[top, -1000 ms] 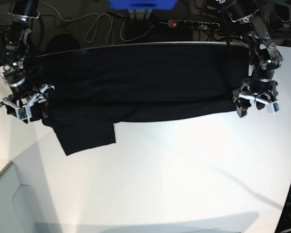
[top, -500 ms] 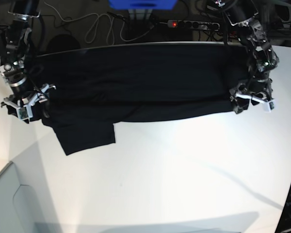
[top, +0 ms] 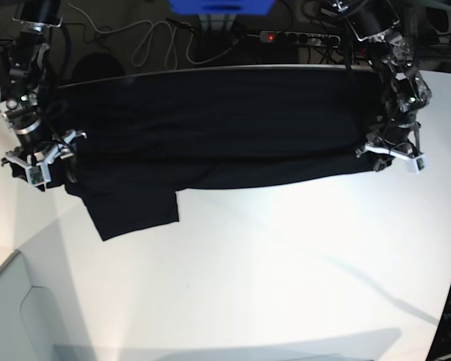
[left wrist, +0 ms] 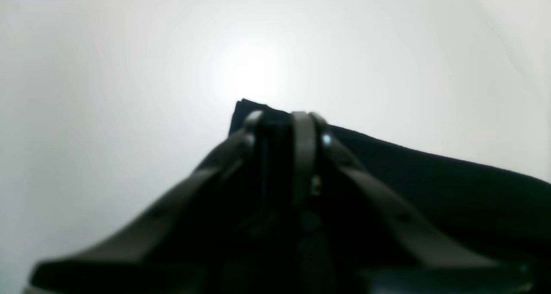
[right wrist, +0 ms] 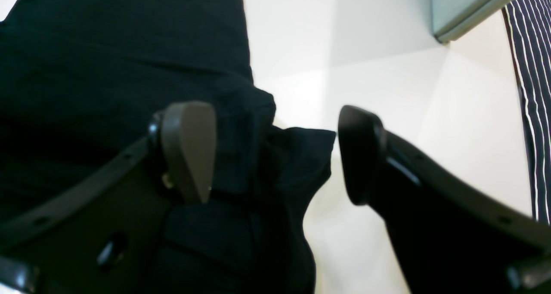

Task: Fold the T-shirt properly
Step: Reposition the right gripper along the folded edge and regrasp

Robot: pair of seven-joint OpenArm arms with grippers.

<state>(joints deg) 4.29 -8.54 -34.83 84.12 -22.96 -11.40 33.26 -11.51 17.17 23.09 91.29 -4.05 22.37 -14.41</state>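
The worktop (top: 270, 271) is a wide white surface, brightly lit, with a glare patch across its middle and soft shadows running toward the near edge. The T-shirt (top: 210, 128) lies stretched along the far edge, a long black band reaching almost from one far corner to the other, plain side up, with one sleeve flap hanging down toward the near side close to the left-hand end of the base view. Behind the far edge the room is dark: a power strip (top: 301, 36) with a red light, a loose white cable (top: 154, 37) and a blue object (top: 219, 7) at the top of the picture.

At the right-hand end of the base view, the left gripper (top: 391, 154) sits on the shirt's corner; its wrist view shows the fingers (left wrist: 303, 156) pressed together with black cloth pinched between them, white table beyond. At the other end the right gripper (top: 39, 162) is over the shirt's edge, and here the jaws stand wide apart, one finger (right wrist: 189, 147) over the bunched cloth, the other over bare white surface, gripping nothing. A grey-green panel (right wrist: 469, 7) and striped fabric (right wrist: 531, 91) show past it.
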